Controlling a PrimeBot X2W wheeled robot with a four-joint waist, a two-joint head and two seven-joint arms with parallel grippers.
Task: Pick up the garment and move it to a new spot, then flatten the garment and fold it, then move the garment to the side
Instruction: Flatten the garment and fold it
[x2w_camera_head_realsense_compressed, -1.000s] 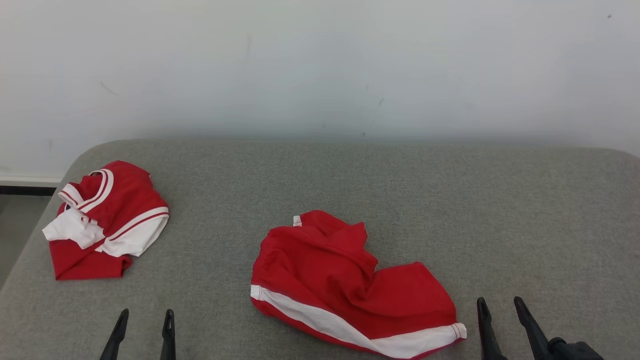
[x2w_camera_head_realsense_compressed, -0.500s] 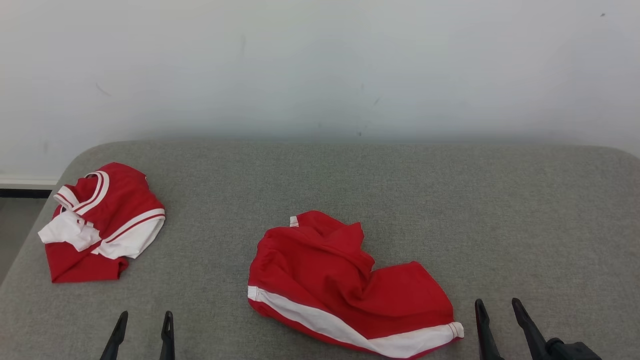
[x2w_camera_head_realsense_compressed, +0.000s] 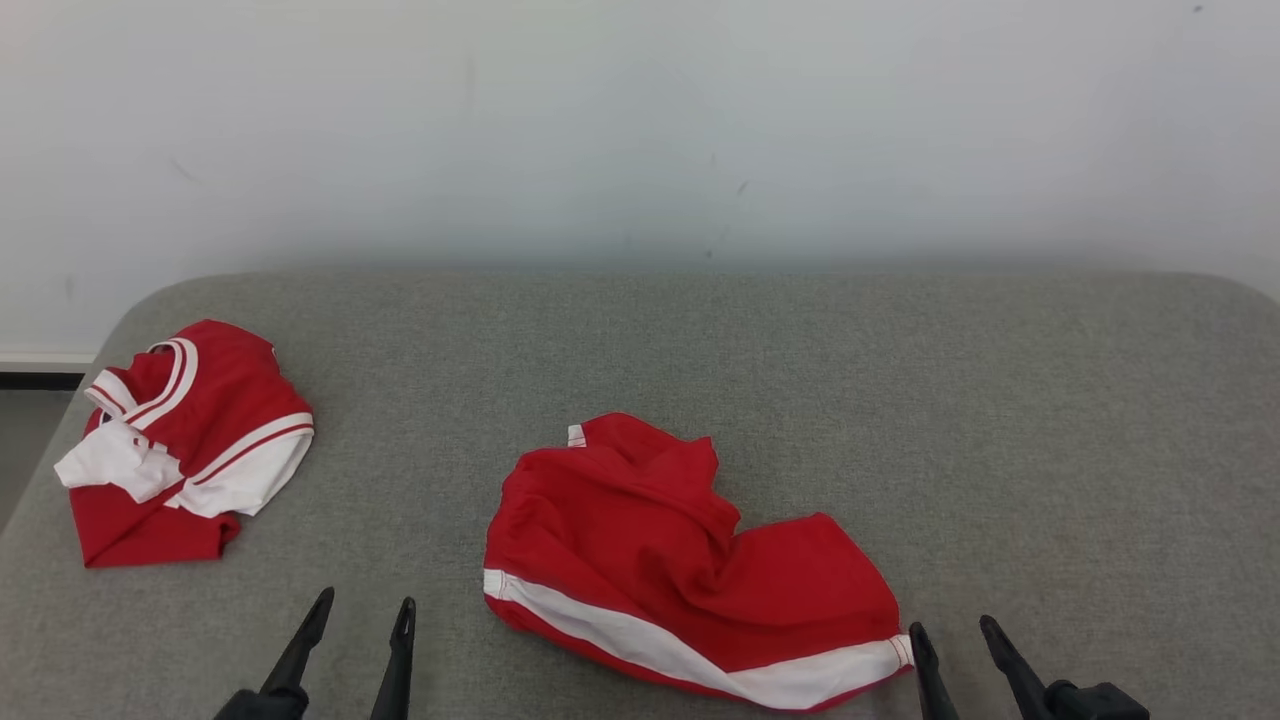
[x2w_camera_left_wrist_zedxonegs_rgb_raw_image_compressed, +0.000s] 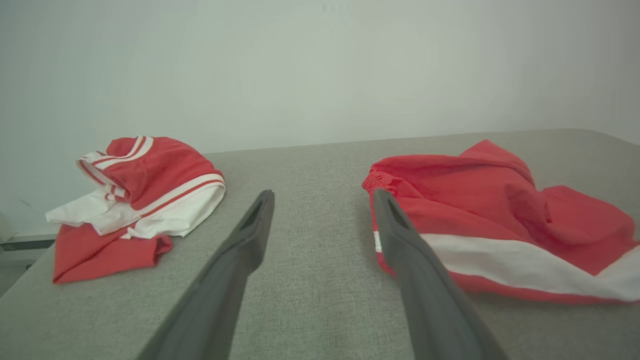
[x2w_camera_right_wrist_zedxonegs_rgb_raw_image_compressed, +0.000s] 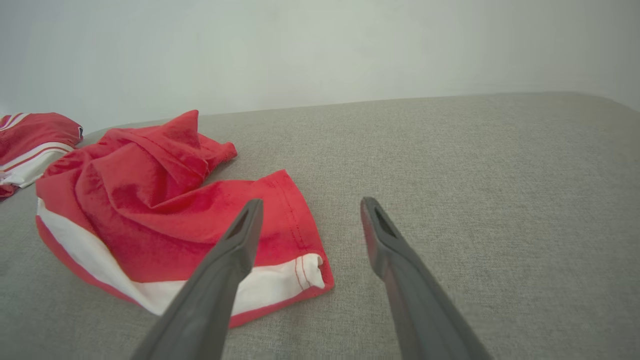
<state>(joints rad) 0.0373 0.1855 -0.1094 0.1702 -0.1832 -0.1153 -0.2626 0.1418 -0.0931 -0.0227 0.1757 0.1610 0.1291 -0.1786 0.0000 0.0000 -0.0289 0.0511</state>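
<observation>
A crumpled pair of red shorts (x2w_camera_head_realsense_compressed: 680, 560) with a white side stripe lies near the front middle of the grey padded table (x2w_camera_head_realsense_compressed: 900, 400); the shorts (x2w_camera_left_wrist_zedxonegs_rgb_raw_image_compressed: 500, 220) lie at the right of the left wrist view, and the shorts (x2w_camera_right_wrist_zedxonegs_rgb_raw_image_compressed: 150, 210) at the left of the right wrist view. My left gripper (x2w_camera_head_realsense_compressed: 362, 612) stands open just left of the shorts, empty. Open and empty too, my right gripper (x2w_camera_head_realsense_compressed: 948, 632) is beside the shorts' right hem corner. In the wrist views, the left gripper (x2w_camera_left_wrist_zedxonegs_rgb_raw_image_compressed: 322, 196) and the right gripper (x2w_camera_right_wrist_zedxonegs_rgb_raw_image_compressed: 310, 204) hover above the table.
A folded red and white shirt (x2w_camera_head_realsense_compressed: 170, 440) rests near the table's left edge, and the shirt (x2w_camera_left_wrist_zedxonegs_rgb_raw_image_compressed: 135, 195) is at the left of the left wrist view. A white wall (x2w_camera_head_realsense_compressed: 640, 130) rises behind the table. Bare grey surface spreads across the right half.
The camera has shifted slightly, sliding the scene left. My left gripper has moved right, closer to the shorts. The right gripper has edged left toward the hem.
</observation>
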